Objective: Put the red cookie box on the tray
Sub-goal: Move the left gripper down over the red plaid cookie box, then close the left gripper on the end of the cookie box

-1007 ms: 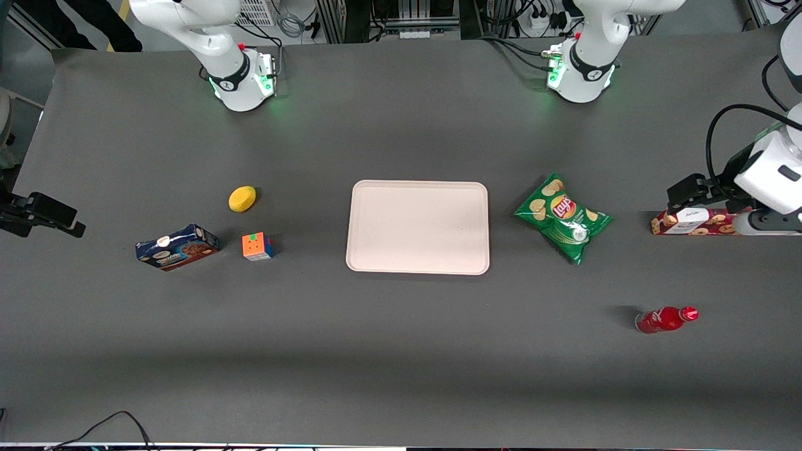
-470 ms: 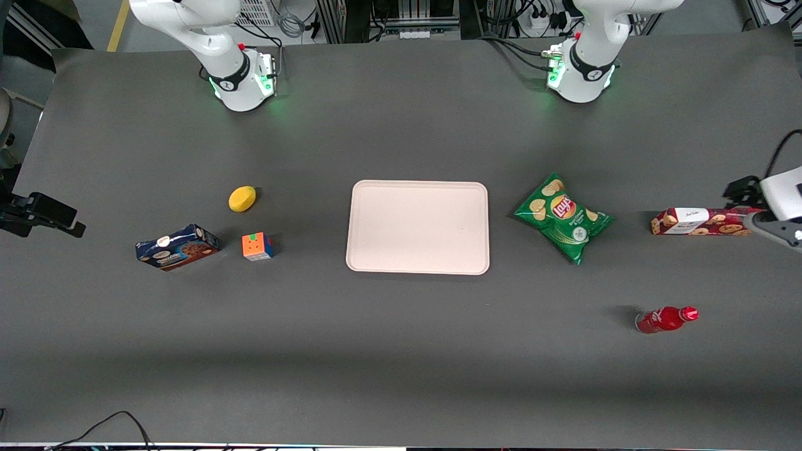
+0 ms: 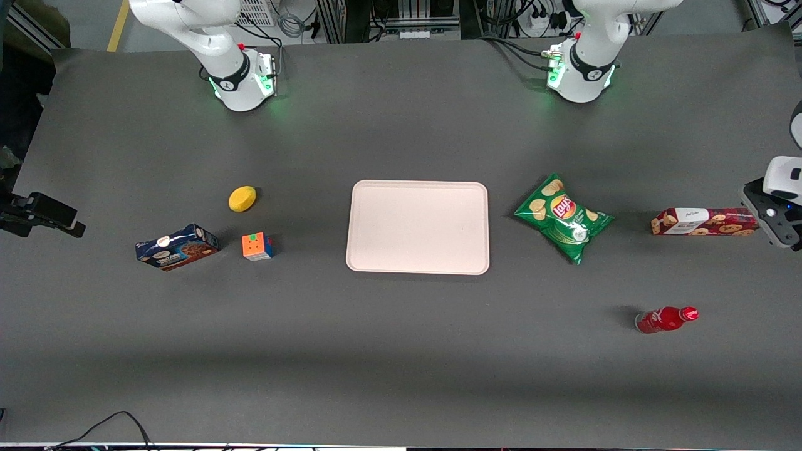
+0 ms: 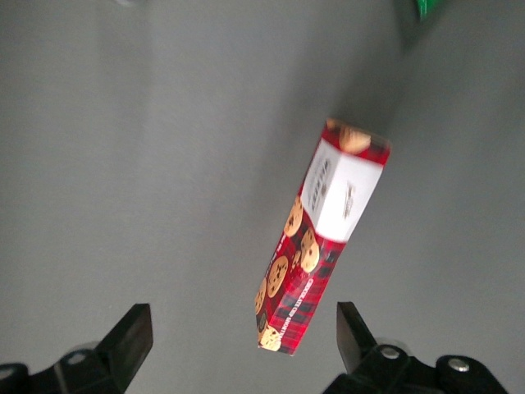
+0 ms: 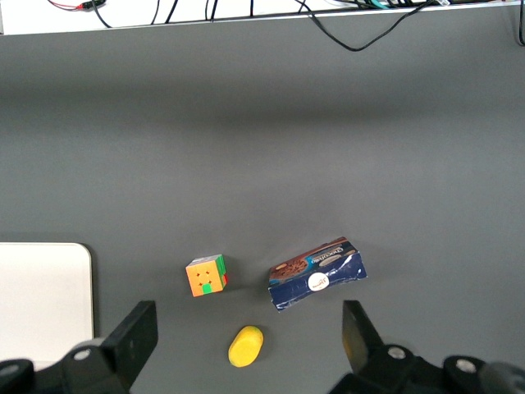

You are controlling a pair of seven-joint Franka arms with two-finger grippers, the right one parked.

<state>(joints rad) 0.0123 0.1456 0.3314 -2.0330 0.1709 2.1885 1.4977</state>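
Right now: red cookie box (image 3: 704, 222) flat on the table at the right edge of the front view, well apart from the tray (image 3: 418, 227) at centre, chip bag (image 3: 562, 218) between them. Gripper (image 4: 244, 338) hovering above the box's end, fingers (image 4: 131, 341) spread wide, grasping nothing. Red bottle (image 3: 665, 319) nearer the camera.

Even overhead light falls on the dark table (image 3: 401, 351), and soft, short shadows sit beside each object. The gripper (image 4: 244, 345) over the red cookie box (image 4: 322, 234) is slightly blurred.
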